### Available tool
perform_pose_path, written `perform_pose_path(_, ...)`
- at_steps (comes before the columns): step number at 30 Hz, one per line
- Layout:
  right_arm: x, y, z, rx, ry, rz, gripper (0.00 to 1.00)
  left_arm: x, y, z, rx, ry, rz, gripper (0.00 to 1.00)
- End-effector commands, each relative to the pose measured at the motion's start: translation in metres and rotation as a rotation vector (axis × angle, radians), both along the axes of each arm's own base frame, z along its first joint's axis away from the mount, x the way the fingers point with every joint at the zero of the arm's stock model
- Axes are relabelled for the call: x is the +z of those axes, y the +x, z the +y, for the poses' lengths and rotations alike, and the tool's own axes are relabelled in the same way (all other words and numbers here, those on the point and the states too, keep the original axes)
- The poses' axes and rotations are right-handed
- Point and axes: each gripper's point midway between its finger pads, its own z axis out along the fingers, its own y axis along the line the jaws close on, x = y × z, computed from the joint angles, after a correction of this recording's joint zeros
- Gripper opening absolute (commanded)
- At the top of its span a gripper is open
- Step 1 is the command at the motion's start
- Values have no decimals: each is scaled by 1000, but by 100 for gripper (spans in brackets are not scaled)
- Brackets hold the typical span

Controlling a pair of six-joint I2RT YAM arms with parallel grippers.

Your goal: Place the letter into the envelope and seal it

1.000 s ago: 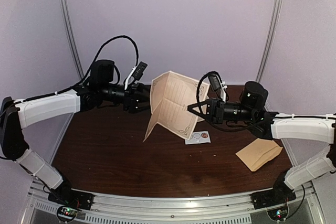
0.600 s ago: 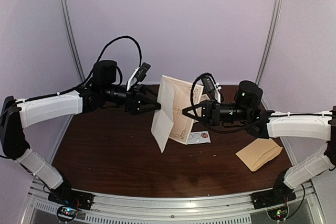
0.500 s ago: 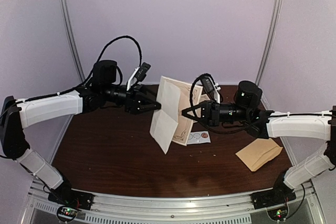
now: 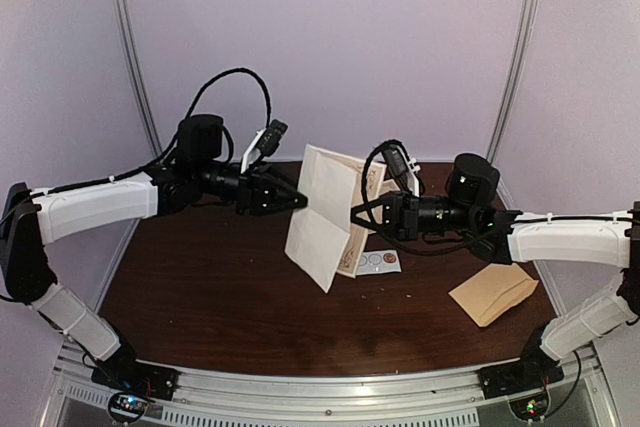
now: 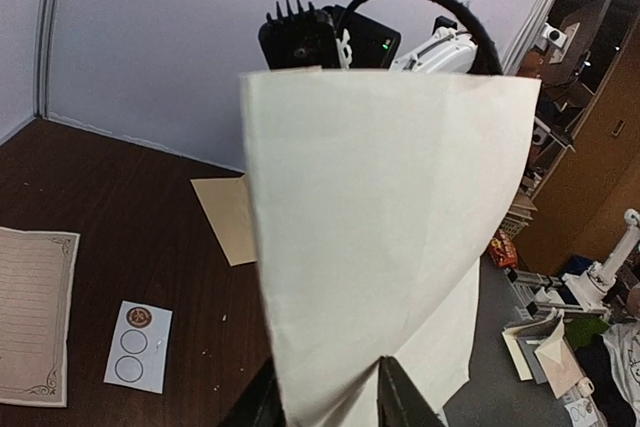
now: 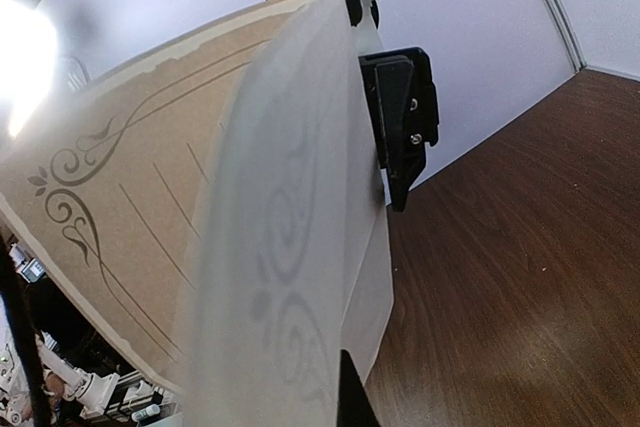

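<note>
The brown table [image 4: 200, 287] is the biggest thing I see, and both arms reach out over it. Between them the letter [image 4: 322, 222] hangs in the air, bent in half, I think so it will fit inside. The envelope [image 4: 493, 294] lies flat near my right arm, well apart from the letter. A small white sticker card [image 4: 377, 262] lies on the table below the letter, likely for sealing. The right gripper [image 4: 356, 215] is pinched tight on the letter to hold it up. The left gripper [image 4: 299, 204] has a finger on each side of the fold. I cannot tell if they squeeze it.
</note>
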Motion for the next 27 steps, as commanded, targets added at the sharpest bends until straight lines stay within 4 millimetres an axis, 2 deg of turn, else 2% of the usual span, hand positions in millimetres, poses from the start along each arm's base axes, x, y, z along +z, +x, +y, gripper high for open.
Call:
perform_pose_path(1, 19, -4, 2, 20, 43, -39, 0, 7, -4, -5, -42, -33, -32, 32)
perform_pose_path(8, 21, -6, 2, 27, 53, -41, 0, 5, -8, -7, -61, -32, -25, 26)
perform_pose_path(23, 22, 3, -2, -46, 43, -52, 0, 7, -10, -6, -72, -35, -25, 1)
perform_pose_path(27, 24, 8, -9, -97, 51, -59, 16, 8, -10, -6, -73, -37, -29, 0)
